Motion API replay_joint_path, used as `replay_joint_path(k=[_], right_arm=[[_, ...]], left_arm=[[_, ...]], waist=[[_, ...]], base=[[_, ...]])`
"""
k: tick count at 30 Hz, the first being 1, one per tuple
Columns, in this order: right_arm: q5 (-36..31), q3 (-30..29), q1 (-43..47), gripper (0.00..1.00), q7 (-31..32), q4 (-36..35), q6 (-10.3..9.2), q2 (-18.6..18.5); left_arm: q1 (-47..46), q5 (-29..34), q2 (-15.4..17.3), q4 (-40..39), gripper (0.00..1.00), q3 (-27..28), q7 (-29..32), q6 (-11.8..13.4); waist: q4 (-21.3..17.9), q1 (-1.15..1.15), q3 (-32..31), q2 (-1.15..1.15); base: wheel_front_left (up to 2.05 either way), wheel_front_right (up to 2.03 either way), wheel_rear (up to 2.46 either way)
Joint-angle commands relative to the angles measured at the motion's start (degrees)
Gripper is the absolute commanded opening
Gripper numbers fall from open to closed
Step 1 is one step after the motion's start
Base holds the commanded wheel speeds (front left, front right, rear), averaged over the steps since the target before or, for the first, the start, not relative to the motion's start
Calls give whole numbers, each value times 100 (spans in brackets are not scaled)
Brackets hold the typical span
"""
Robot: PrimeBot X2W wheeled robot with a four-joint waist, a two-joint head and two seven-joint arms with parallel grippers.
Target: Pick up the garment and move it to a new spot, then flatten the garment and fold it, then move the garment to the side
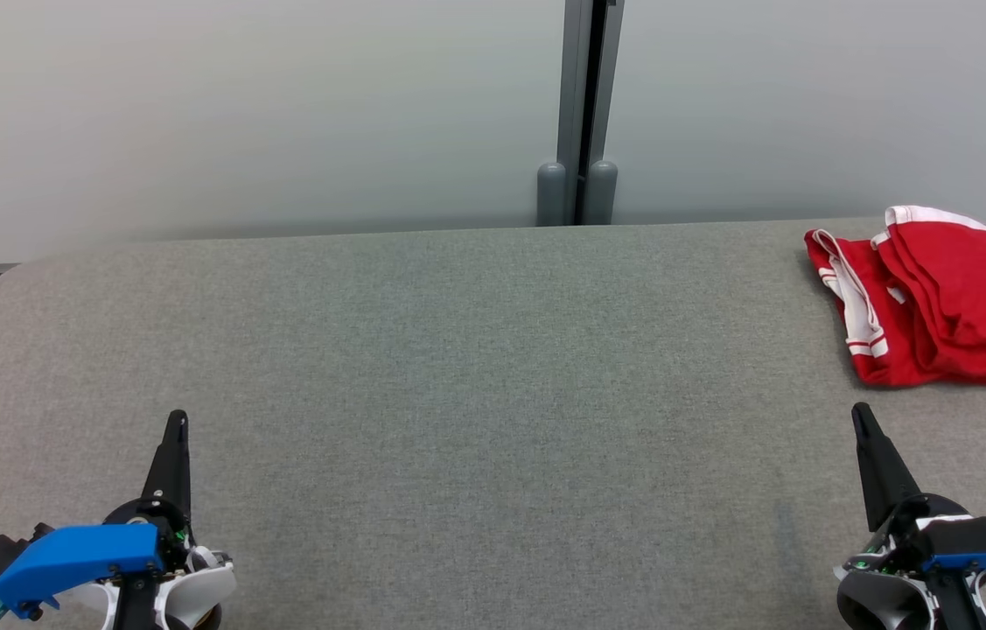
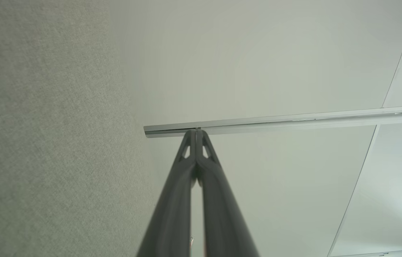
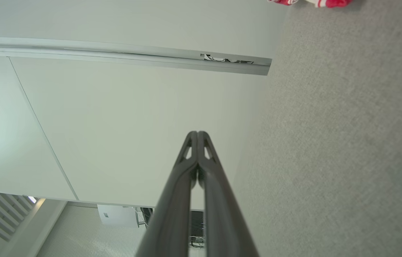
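At the lower left, the left claw (image 1: 178, 422) is closed, its two dark fingers pressed together, and it holds nothing. The wide grey counter (image 1: 475, 350) stretches between the two arms. At the lower right, the right claw (image 1: 860, 418) is closed in the same way and is also empty; it is near the garment but apart from it. The red garment (image 1: 956, 297) with white edging lies in soft layers at the far right side of the counter. This would fit a bunched garment waiting to be picked up, and equally a folded one already put aside, so I judge the step is not settled. In both cases it is wise that no claw drags across the layers. The right edge of the head view cuts off the garment, so I cannot tell its full shape or how neatly it lies.
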Motion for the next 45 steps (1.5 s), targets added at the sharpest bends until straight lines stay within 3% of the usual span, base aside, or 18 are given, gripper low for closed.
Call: replay_joint_path(k=[1,11,45], right_arm=[[123,-19,-65,0,26,7,5,-31],[502,-28,-102,0,83,48,5,-32],[479,-25,-101,0,81,45,5,-32]], left_arm=[[-66,-105,-15,-33,0,56,42,-41],[-77,-437,-49,-52,0,120,126,-95],[-74,-417,-47,-51,0,116,123,-78]], waist=[[0,0,-4,0],[0,0,-30,0],[0,0,-30,0]], base=[[0,0,0],[0,0,0],[0,0,0]])
